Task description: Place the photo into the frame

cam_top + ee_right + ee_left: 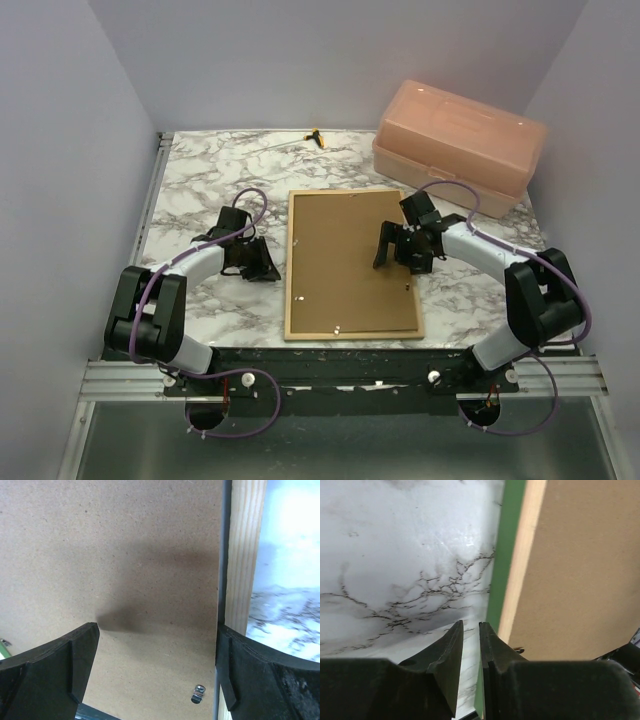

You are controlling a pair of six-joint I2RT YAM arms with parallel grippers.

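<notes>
Well, the frame lies flat on the marble table, in the middle between my two arms, with its bare wood back turned up. A brown hardboard panel sits inside its rails and fills the whole opening.

My left claw is low over the table, just beside the left rail of the frame. Its two fingers are nearly pressed together; only a thin slit is between them, and in that slit I see the white marble and nothing pinched. From my left wrist camera the green side of the rail runs just beside my right-hand finger, but I cannot tell if the finger touches it.

My right claw is spread wide and holds nothing. It hangs over the right part of the panel, close to the right rail. One finger is above the brown board, and the other is above the wooden rail, where the marble begins. Its shadow falls on the board below. A small metal tab sits on the board near this rail.

Behind the frame, at the far right of the table, a pink plastic box stands with its lid closed.
</notes>
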